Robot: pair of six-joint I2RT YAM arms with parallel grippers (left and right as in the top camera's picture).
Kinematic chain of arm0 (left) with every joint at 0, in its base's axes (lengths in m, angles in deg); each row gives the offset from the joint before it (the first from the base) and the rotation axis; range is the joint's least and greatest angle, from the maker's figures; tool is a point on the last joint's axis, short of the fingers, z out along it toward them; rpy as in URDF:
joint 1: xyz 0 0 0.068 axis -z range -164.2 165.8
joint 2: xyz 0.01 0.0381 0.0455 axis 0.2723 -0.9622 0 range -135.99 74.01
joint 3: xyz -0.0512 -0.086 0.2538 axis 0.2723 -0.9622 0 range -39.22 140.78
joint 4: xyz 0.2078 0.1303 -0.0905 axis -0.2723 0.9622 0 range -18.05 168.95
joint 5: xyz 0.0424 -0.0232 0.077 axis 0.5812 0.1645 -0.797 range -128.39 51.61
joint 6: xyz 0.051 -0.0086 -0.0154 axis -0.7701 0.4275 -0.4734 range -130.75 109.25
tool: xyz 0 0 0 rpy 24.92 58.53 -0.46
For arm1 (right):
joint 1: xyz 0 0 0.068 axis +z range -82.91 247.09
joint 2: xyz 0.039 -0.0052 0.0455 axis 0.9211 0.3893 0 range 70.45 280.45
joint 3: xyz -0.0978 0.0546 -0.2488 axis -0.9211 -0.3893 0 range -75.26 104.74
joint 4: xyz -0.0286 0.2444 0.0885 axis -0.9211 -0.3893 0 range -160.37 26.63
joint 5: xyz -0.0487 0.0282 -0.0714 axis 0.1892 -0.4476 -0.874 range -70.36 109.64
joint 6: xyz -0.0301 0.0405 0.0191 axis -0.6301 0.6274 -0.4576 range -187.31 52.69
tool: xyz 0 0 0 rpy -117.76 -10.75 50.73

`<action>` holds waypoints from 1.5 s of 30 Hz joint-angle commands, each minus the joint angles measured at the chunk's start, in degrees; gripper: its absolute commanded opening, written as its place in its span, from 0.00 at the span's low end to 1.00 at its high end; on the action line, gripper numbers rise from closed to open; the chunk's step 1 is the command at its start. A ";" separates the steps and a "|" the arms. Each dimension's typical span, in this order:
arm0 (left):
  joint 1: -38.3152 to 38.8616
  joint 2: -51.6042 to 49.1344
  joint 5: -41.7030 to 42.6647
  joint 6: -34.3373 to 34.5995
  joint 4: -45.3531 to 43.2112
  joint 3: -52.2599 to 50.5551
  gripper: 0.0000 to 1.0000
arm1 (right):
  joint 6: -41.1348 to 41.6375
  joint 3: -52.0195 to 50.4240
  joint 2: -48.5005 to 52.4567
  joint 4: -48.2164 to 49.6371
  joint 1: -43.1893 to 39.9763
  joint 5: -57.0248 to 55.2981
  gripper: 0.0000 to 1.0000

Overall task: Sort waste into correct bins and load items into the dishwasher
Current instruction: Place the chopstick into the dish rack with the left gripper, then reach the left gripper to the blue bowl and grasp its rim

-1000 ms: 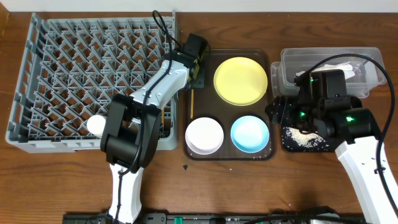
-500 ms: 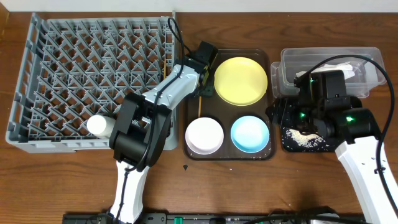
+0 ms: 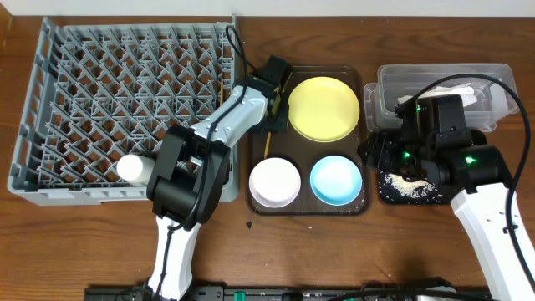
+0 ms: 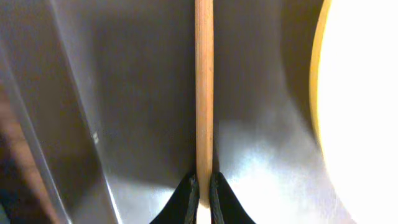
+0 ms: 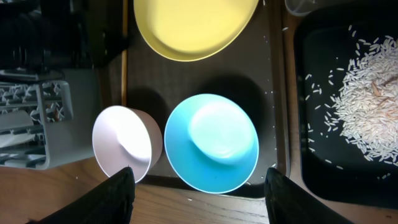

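My left gripper (image 3: pixel 269 117) is low over the left side of the brown serving tray and shut on a wooden chopstick (image 3: pixel 267 144). The left wrist view shows the fingertips (image 4: pixel 204 186) pinching the chopstick (image 4: pixel 204 87) beside the yellow plate (image 4: pixel 367 93). My right gripper (image 5: pixel 205 199) is open and empty facing the light blue bowl (image 5: pixel 211 143) and the pinkish-white bowl (image 5: pixel 124 140). The yellow plate (image 3: pixel 323 107) lies at the back of the tray. The grey dish rack (image 3: pixel 117 100) holds a white cup (image 3: pixel 131 168). Rice scraps (image 3: pixel 410 188) lie in the black tray (image 3: pixel 382 194).
The brown serving tray (image 3: pixel 309 206) sits between the rack and the bins. The clear tub (image 3: pixel 443 84) at the back right holds a white napkin (image 3: pixel 472 94). My right arm hangs over the black tray. A dark crumb (image 3: pixel 250 223) lies on the wooden table.
My left gripper moved right from the rack's edge to the tray's left side and closed on the chopstick, which shifted slightly right. My right arm stayed still.
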 commanded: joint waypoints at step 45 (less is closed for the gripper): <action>0.15 34.36 4.33 -1.51 19.50 -4.22 0.42 | -0.35 0.63 -0.07 1.20 0.46 -0.46 0.71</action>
